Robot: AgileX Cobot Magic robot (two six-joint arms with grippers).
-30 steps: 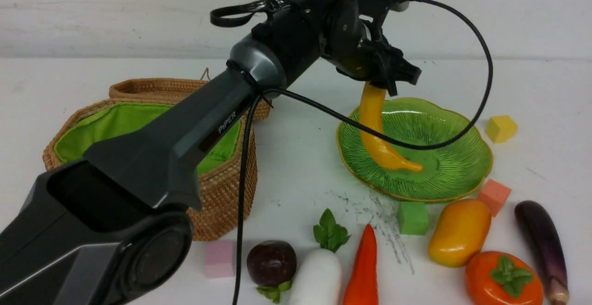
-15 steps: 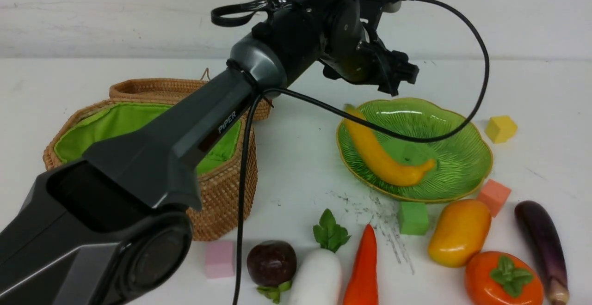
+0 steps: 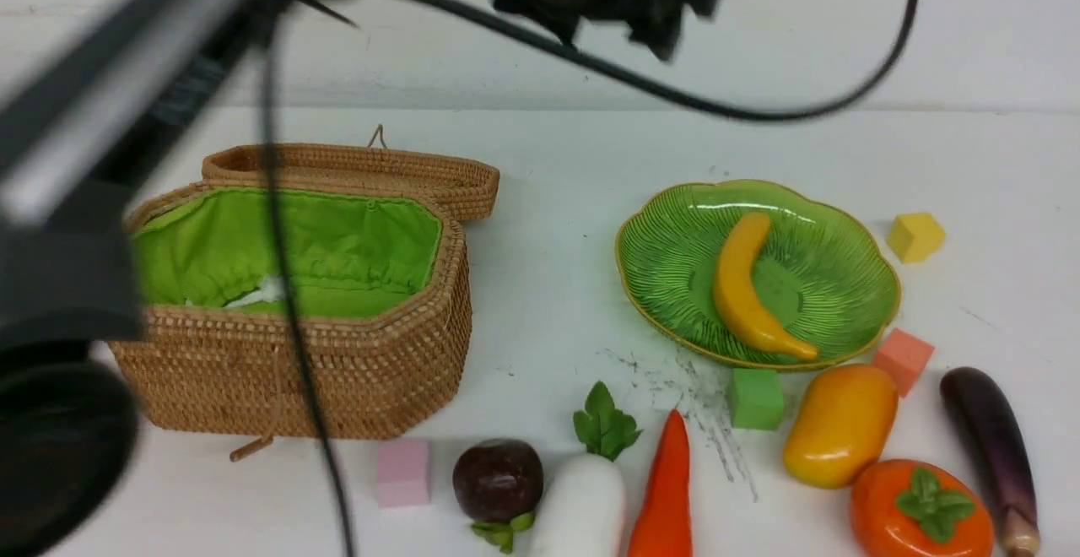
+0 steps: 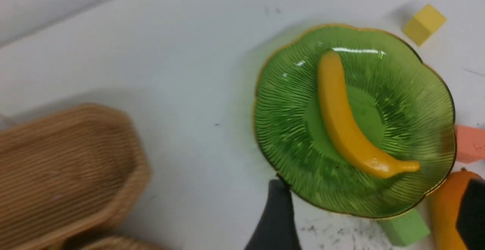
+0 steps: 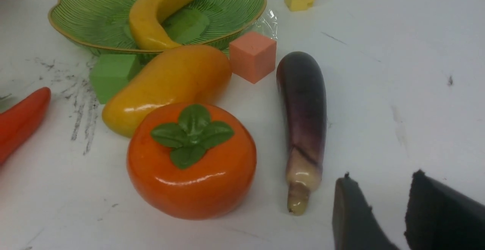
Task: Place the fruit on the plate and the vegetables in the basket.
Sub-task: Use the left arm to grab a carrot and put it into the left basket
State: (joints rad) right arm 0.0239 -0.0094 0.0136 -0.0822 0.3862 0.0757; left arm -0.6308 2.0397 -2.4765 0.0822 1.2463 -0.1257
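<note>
Left arm (image 3: 101, 118) is a blurred smear in the front view; radish (image 3: 582, 506), pepper (image 3: 666, 489) and eggplant (image 3: 987, 439) run off the near edge. Left gripper (image 4: 375, 182) (only fingertips show, wrist view) is spread wide and empty above the plate (image 3: 666, 287), where the banana (image 3: 747, 287) lies released. Right gripper (image 5: 382, 174) is part open, holding nothing, close to the eggplant's stem end.
</note>
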